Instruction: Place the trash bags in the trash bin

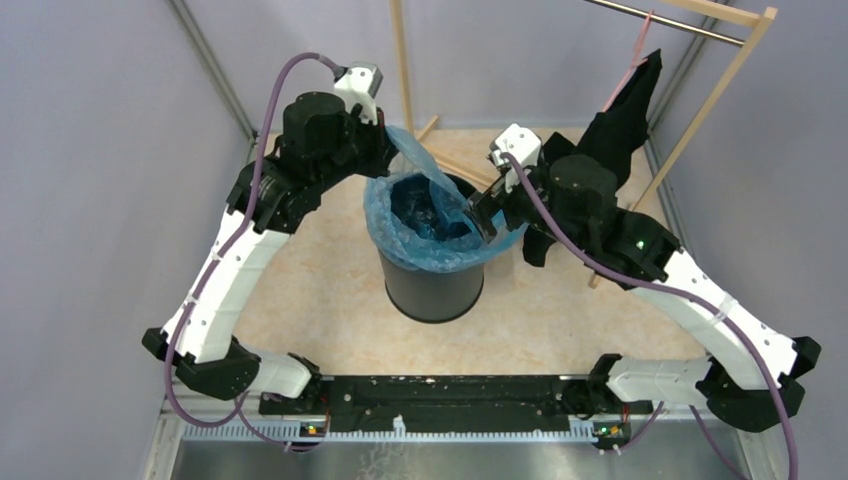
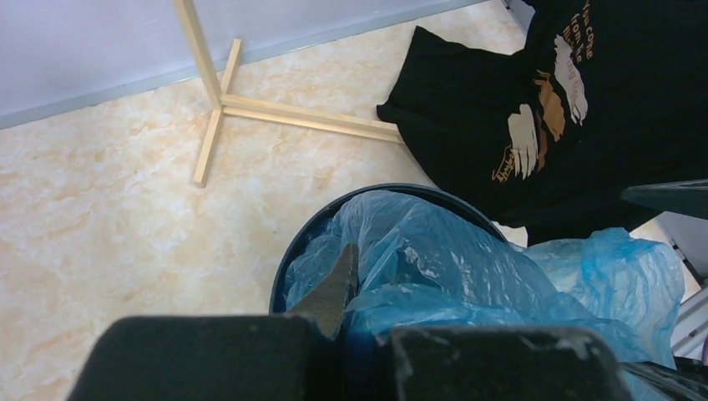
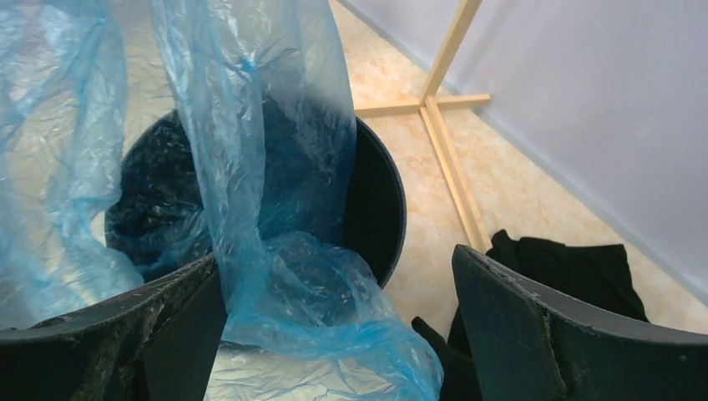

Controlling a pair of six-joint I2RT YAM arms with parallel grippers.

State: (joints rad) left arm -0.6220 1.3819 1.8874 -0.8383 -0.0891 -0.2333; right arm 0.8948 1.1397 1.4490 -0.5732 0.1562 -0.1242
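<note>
The black trash bin (image 1: 435, 290) stands mid-floor between my arms. A light-blue trash bag (image 1: 440, 225) sits in its mouth, with film spilling over the rim. My left gripper (image 1: 388, 140) is at the bin's far-left rim, shut on a raised strip of the bag. In the left wrist view the film (image 2: 434, 251) is pinched between the closed fingers (image 2: 338, 280) above the bin rim (image 2: 292, 259). My right gripper (image 1: 482, 212) is at the right rim. Its jaws stand wide open (image 3: 334, 263), and the bag (image 3: 250, 125) hangs between the open fingers, above the bin (image 3: 380, 192).
A wooden rack (image 1: 400, 60) stands behind the bin, its cross foot on the floor (image 2: 250, 109). A black printed garment (image 1: 625, 110) hangs from it at the right and lies by the bin (image 2: 534, 109). Grey walls close in on both sides.
</note>
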